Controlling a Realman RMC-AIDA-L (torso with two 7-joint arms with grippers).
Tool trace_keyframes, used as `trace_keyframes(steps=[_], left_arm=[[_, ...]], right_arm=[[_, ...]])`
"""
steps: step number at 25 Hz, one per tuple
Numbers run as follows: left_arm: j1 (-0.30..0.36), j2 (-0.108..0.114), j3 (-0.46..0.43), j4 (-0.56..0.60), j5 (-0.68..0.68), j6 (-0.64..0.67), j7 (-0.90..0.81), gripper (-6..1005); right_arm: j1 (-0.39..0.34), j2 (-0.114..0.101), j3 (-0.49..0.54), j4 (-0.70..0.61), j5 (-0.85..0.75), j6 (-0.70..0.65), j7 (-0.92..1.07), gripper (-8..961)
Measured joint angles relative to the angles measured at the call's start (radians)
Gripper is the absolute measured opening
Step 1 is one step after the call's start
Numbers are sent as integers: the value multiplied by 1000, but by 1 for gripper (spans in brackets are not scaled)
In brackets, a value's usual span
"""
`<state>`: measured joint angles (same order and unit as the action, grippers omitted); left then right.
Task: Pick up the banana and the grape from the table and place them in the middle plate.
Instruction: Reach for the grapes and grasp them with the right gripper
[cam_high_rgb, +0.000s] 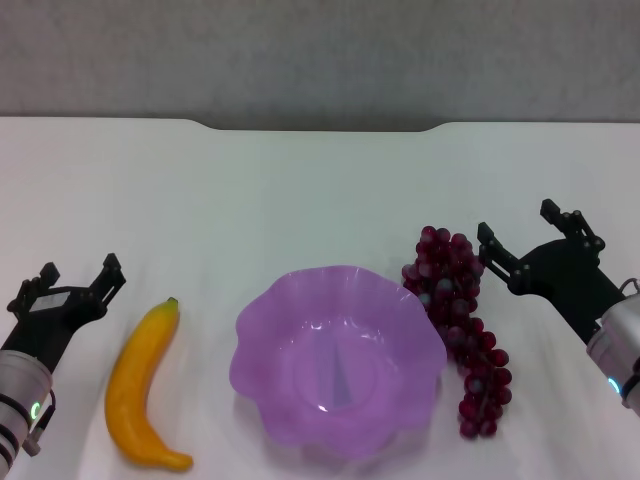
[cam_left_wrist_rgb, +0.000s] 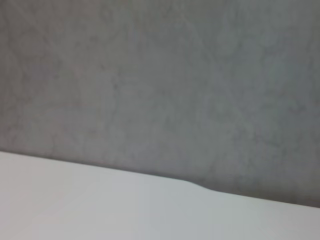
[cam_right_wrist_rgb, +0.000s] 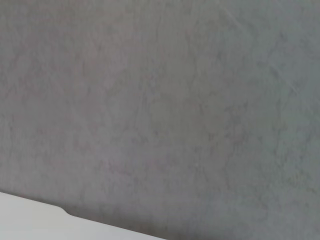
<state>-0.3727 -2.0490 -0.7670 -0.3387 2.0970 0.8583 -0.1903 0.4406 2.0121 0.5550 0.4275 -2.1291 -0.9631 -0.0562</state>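
Observation:
A curved yellow-orange banana (cam_high_rgb: 143, 388) lies on the white table (cam_high_rgb: 300, 190) at the front left. Beside it, in the middle, stands the translucent purple middle plate (cam_high_rgb: 262, 322) with a wavy rim and nothing in it. A long bunch of dark red-purple grape (cam_high_rgb: 462, 325) lies along the plate's right side, touching its rim. My left gripper (cam_high_rgb: 79, 274) hovers open just left of the banana. My right gripper (cam_high_rgb: 520, 226) is open just right of the grape's far end. Both wrist views show only the table's far edge and the wall.
A grey wall (cam_high_rgb: 320, 55) stands behind the table's far edge, which has a shallow notch in the middle. The far half of the table is bare white surface.

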Motion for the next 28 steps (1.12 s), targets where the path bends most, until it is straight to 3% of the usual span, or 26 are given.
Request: trace_keyframes(steps=[12,17,20,23,25,28], left_arm=[[-1,4,8,-5,1,-33,6,882],[7,5,8,0,4,-32,8,882],[8,5,8,0,4,-31,9,882],[7,4,6,0,5,-31,9,882],[7,4,4,1,5,-32,10,882],[8,4,2,3,5,-35,11,882]], right_arm=[[-2,-1,0,18,-6,7,-2,893],[-3,-31,16,112,-8,80,-8,892],[-34,-83,77,249,-9,210,-59,892],[-115,-122,212,449,-9,399,-201,892],[-182,-121,321,575,-9,547,-323,892],[-264,-75,520,733,-9,838,-483,892]])
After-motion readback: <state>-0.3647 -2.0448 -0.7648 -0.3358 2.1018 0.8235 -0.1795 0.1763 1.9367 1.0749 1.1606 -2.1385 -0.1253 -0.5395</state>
